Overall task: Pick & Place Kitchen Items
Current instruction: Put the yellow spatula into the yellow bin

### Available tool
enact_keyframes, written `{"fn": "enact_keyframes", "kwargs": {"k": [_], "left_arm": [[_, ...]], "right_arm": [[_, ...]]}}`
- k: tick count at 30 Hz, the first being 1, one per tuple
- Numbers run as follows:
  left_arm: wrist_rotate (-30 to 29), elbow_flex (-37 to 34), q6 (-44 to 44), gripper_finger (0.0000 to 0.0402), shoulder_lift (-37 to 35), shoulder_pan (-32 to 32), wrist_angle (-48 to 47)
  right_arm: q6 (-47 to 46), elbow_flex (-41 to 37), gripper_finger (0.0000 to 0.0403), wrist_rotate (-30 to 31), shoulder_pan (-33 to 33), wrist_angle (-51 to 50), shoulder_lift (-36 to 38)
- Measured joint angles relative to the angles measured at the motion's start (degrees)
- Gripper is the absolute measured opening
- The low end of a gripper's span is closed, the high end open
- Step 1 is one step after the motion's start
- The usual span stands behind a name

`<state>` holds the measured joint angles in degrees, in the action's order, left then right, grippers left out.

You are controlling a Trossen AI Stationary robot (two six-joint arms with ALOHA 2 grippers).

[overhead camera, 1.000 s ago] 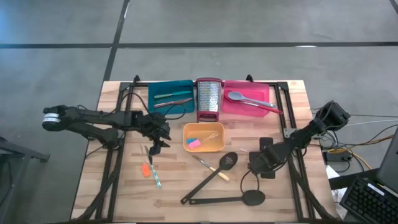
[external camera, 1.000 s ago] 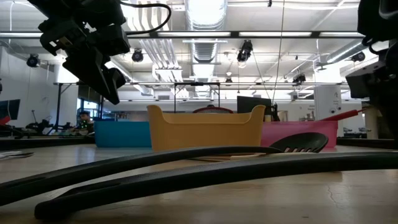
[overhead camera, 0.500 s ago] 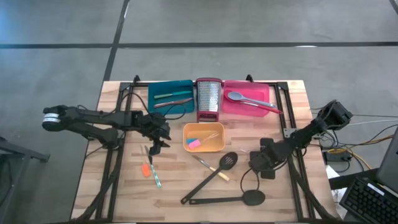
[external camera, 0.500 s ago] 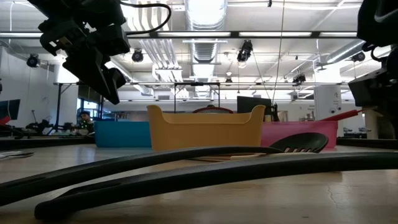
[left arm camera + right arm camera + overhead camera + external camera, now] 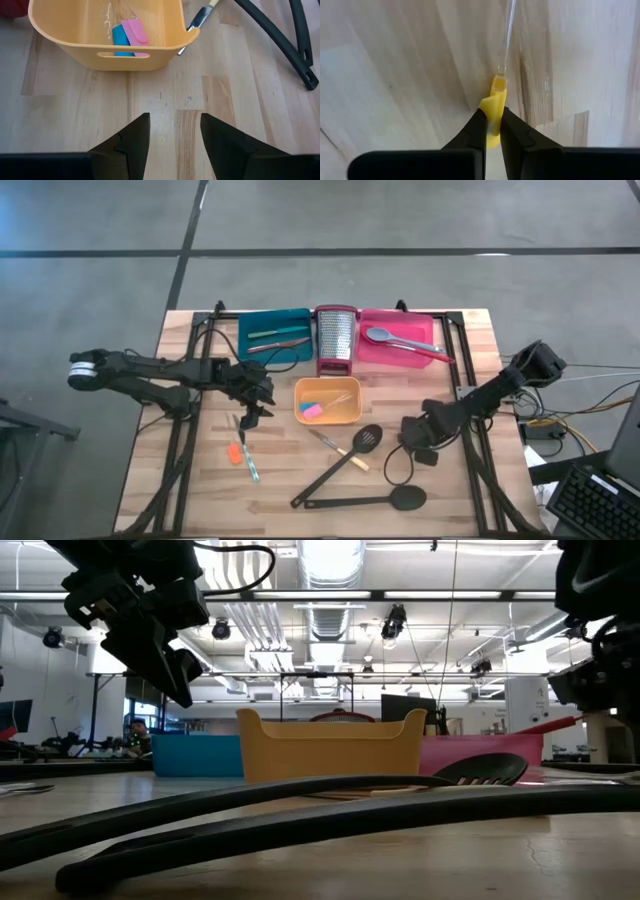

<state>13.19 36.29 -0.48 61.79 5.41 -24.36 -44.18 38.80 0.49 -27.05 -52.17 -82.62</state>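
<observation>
High view: we see our left gripper [image 5: 256, 402] with fingers parted and empty, beside the orange tray [image 5: 327, 402]. Black ladle [image 5: 365, 500] and slotted spatula [image 5: 343, 459] lie mid-table. Our right gripper [image 5: 491, 131] is pinched closed on a small yellow piece [image 5: 494, 107] at the table's right.

Even, bright light falls from overhead, so from above my table [image 5: 200, 480] shows crisp, with only small soft shadows under my arms. At table height the ceiling lamps [image 5: 330, 555] at twelve o'clock glare white, and the long black handles [image 5: 250, 815] nearest the lens are dark and out of focus. Past my right jaws the wood is soft, the yellow piece [image 5: 494, 107] blurred.
</observation>
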Motion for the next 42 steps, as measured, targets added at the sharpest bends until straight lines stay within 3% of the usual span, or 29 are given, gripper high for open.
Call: {"fn": "enact_keyframes", "kwargs": {"k": [5,11,15,19,25,30,39,42], "left_arm": [[0.0,0.0,0.0,0.0179,0.0,0.0,0.0],[0.0,0.0,0.1,0.0179,0.0,0.0,0.3],[0.0,0.0,0.1,0.0179,0.0,0.0,0.4],[0.0,0.0,-1.4,0.0179,0.0,0.0,0.4],[-0.8,0.0,-5.0,0.0179,0.0,0.0,0.6],[-1.1,0.0,-4.0,0.0179,0.0,0.0,6.4],[-0.4,0.0,4.1,0.0179,0.2,0.0,40.7],[3.6,0.0,5.6,0.0179,1.3,-0.1,51.4]], "right_arm": [[-6.3,0.0,0.0019,0.2,-0.5,-4.1,8.1],[-12.8,0.6,0.0019,7.3,-2.9,-9.6,18.3],[-14.8,2.6,0.0019,15.9,-4.1,-11.5,23.2],[-12.2,4.9,0.0019,28.5,-4.9,-9.9,25.2],[7.2,4.4,0.0019,48.8,-4.8,10.4,23.8],[27.1,2.3,0.0019,60.4,-4.8,32.2,19.9],[55.8,-1.1,0.0019,60.6,-2.3,68.5,11.8],[61.1,-1.4,0.0019,60.0,-0.5,76.3,8.8]]}}
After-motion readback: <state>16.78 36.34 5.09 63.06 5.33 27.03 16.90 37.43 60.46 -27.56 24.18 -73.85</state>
